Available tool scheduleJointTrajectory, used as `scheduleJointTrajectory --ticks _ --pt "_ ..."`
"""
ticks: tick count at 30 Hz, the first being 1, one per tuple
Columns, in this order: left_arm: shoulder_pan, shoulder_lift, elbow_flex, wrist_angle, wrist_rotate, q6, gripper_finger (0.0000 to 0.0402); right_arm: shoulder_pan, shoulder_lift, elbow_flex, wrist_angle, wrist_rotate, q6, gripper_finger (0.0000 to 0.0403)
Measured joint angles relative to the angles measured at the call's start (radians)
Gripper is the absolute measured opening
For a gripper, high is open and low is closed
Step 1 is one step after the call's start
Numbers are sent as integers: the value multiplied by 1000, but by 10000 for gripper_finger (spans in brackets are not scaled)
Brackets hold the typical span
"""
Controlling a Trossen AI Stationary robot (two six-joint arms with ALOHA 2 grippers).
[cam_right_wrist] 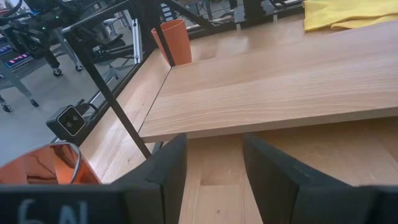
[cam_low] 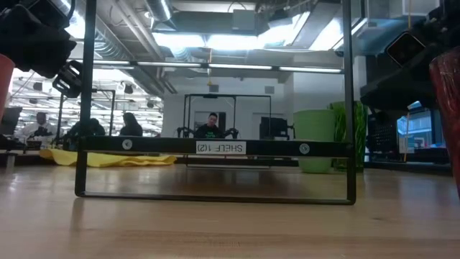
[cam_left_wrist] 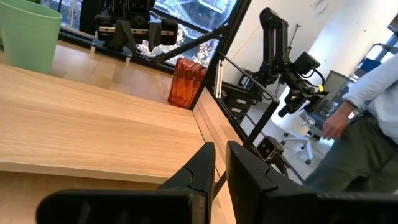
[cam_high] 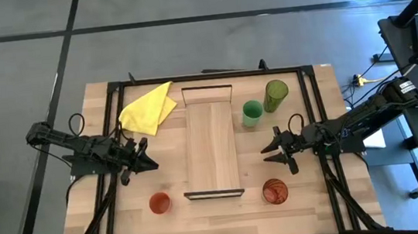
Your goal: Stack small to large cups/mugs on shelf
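The shelf (cam_high: pixel 211 140), a long light-wood plank with dark brackets at both short ends, lies in the middle of the table. The olive-green cup (cam_high: pixel 275 94) and the bright green cup (cam_high: pixel 252 113) stand upright to its right, toward the far edge. The red-brown ribbed cup (cam_high: pixel 274 191) stands near right and the orange-red cup (cam_high: pixel 160 203) near left. My left gripper (cam_high: pixel 147 161) is shut and empty left of the shelf, pointing at it. My right gripper (cam_high: pixel 275 157) is open and empty right of the shelf, above the table between the bright green and red-brown cups.
A yellow cloth (cam_high: pixel 148 108) lies at the far left of the shelf. A black frame (cam_high: pixel 118 142) runs around the work area. A person (cam_left_wrist: pixel 367 124) stands beyond the table's near side in the left wrist view. Bare wood lies between each gripper and the shelf.
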State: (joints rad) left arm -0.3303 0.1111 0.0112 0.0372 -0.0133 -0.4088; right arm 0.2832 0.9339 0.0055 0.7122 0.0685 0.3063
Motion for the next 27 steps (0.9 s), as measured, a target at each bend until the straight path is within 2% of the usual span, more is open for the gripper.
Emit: scheduleJointTrajectory --ticks 21,25,27 --pt "0 0 0 0 0 0 35 0 0 0 0 0 -1 158" --pt "0 0 0 0 0 0 35 0 0 0 22 29 -153 158" --pt "0 0 0 0 0 0 35 0 0 0 30 36 -152 158"
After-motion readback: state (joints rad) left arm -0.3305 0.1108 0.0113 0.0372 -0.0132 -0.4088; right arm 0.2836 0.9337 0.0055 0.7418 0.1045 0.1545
